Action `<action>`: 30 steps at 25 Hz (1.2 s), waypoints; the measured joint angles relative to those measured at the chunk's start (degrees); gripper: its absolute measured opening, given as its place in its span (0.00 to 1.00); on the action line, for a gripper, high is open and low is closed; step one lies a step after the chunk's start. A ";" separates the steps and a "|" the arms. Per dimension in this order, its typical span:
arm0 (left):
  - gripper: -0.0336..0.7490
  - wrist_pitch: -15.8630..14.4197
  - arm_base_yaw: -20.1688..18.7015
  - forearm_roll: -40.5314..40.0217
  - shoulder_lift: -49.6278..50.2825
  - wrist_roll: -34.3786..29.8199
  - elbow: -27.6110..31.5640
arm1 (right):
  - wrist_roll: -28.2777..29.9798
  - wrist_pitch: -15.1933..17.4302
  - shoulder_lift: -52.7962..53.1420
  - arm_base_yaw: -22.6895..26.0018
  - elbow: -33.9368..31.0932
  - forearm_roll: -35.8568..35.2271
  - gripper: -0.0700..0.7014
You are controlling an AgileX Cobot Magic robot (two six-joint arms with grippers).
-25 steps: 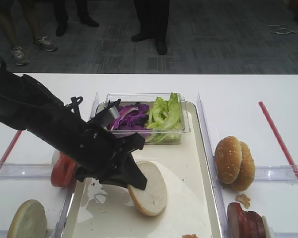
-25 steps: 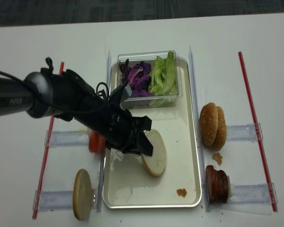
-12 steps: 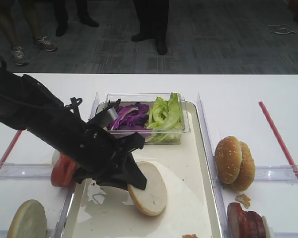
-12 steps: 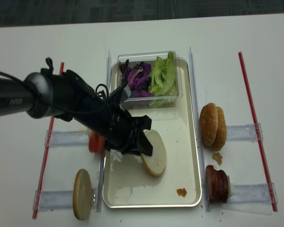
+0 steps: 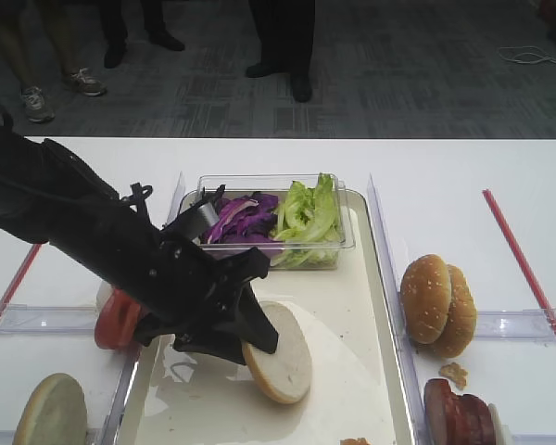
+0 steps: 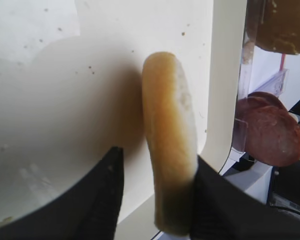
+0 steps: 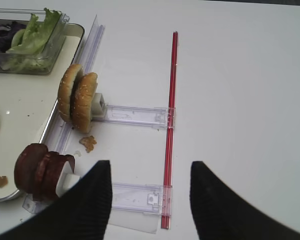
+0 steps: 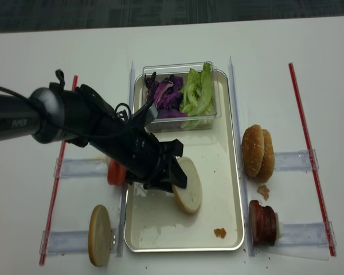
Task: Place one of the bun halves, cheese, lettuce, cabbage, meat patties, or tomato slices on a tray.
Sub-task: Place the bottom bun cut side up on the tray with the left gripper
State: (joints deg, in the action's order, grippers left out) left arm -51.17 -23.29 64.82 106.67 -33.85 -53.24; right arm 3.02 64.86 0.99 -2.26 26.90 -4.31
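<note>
Bun half [image 5: 278, 350] sits on the tray [image 5: 361, 306], near its middle, tilted with the pale cut face turned up and toward the right of the high view. In the left wrist view it stands on edge between the two dark fingers [image 6: 102, 200]: one finger is clear of the crust with tray showing in the gap, the other looks to be touching or just beside the far face. I cannot tell whether the lower rim rests fully on the tray floor.

Left gripper [image 8: 171, 179] is at the bun's left edge, jaws parted wider than the bun is thick; judged to be letting go, not clamping.

Step in hand, as judged: release of the bun half onto the tray. Next move calls for spreading the jaws fully, then a straight lift clear so the finger does not drag or flip the bun.

Right gripper [image 7: 147, 200] hangs with jaws spread, holding nothing, over bare table beside the sesame buns [image 7: 80, 102] and meat patties [image 7: 42, 167].

Lettuce [image 5: 308, 215] and cabbage [image 5: 244, 219] remain in the clear tub [image 5: 345, 232] at the tray's far end.
</note>
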 joint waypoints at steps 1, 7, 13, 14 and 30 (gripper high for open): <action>0.37 0.00 0.00 0.00 0.00 0.25 0.00 | 0.00 0.00 0.00 0.00 0.00 0.00 0.59; 0.38 0.09 0.00 0.00 0.00 1.83 0.00 | 0.00 0.00 0.00 0.00 0.00 0.00 0.59; 0.38 0.22 0.00 -0.12 0.00 3.31 0.00 | 0.00 0.00 0.00 0.00 0.00 0.00 0.59; 0.38 0.22 0.00 -0.12 0.01 3.55 0.00 | 0.00 0.00 0.00 0.00 0.00 0.00 0.59; 0.39 0.26 0.00 -2.97 0.11 7.81 -0.10 | 0.10 0.00 0.00 0.00 0.00 0.00 0.59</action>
State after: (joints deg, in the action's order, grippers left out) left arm -50.91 -23.29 61.85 106.78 -26.04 -53.33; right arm 3.12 64.86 0.99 -2.26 26.90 -4.31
